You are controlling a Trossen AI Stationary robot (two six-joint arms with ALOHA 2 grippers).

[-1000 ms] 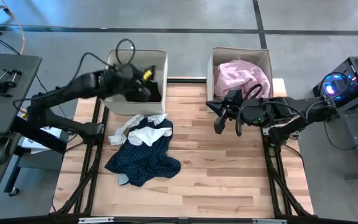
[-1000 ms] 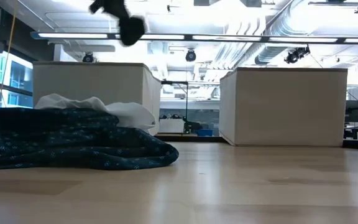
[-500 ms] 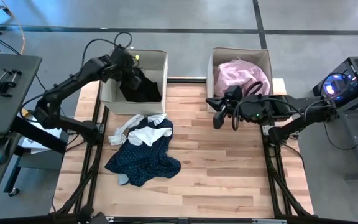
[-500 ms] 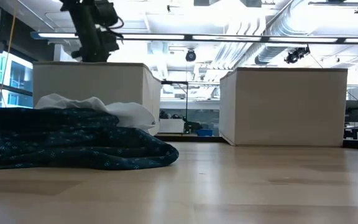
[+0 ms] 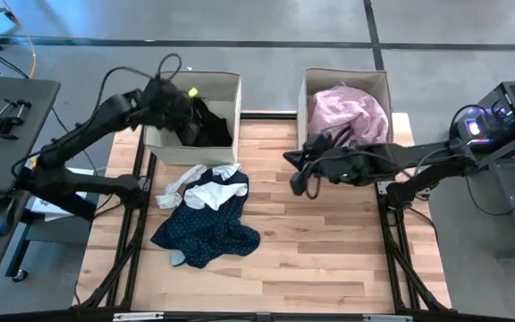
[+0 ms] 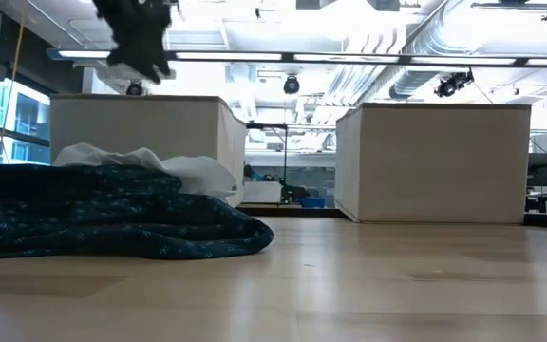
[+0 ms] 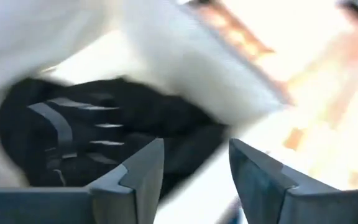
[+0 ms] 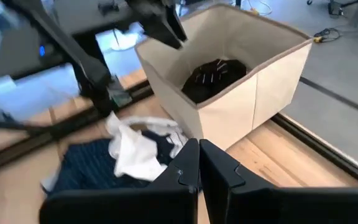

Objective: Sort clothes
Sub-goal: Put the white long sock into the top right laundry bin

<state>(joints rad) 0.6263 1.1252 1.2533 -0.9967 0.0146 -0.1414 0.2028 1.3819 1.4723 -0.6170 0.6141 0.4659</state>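
Black garment (image 5: 206,125) now lies inside the left beige fabric box (image 5: 225,87); a second ago the left tool (image 5: 179,105) carried it above that box, and now its fingers stand apart over it, empty. Across the bench (image 5: 329,241), the right tool (image 5: 299,183), fingers pressed together, has swung toward the navy white-dotted dress (image 5: 206,224) lying in front of the box. Pink shirt (image 5: 347,112) fills the right box (image 5: 304,98).

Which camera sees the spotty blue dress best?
The high view: the whole navy dotted dress lies spread on the table. The low view shows only its near edge, the right wrist view part of it, the left wrist view only a blurred bit.
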